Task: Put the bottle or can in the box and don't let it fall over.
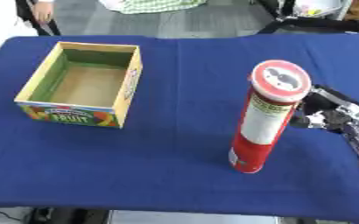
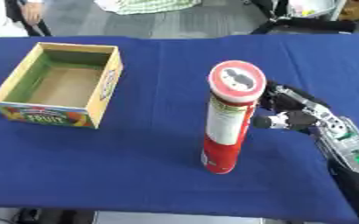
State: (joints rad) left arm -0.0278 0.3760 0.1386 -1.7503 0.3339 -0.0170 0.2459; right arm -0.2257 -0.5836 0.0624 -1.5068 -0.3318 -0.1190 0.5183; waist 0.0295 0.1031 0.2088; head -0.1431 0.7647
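- Where the left eye view looks down on the blue table [image 1: 175, 175], the tall red can [image 1: 265, 118] stands upright, long axis vertical, right of centre; the open cardboard box [image 1: 83, 85] sits well apart at far left.
- The right hand [image 1: 328, 111] comes in from the right edge, just beside the can's upper half, so the can lies directly to its left.
- In the right eye view, its fingers [image 2: 278, 120] spread open toward the can, holding nothing; contact cannot be told.
- The left hand shows in neither view, so the right is nearer.
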